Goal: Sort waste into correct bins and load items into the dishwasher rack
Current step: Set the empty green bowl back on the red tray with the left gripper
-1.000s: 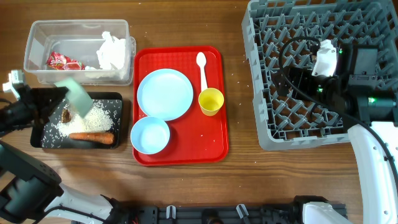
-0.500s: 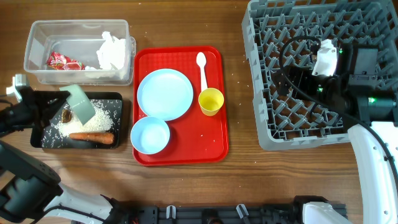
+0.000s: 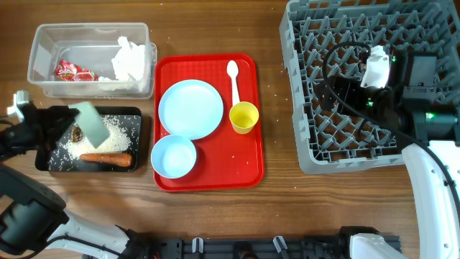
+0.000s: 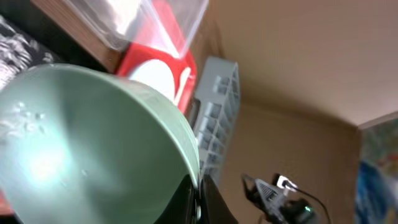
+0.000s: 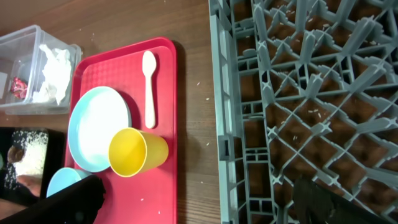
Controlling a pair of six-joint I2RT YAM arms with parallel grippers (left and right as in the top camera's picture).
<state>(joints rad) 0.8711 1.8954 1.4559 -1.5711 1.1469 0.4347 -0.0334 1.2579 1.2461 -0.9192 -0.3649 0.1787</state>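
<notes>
Bowl [image 3: 92, 122] tilted over black tray [image 3: 123, 109], left fingers [image 3: 63, 115] gripping.

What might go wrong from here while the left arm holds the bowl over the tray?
The tilted pale green bowl, pinched at its rim by the left gripper, could slip onto the shallow black rectangular tray. White rice grains that seem stuck inside it might drop on the wooden table on the way.
</notes>
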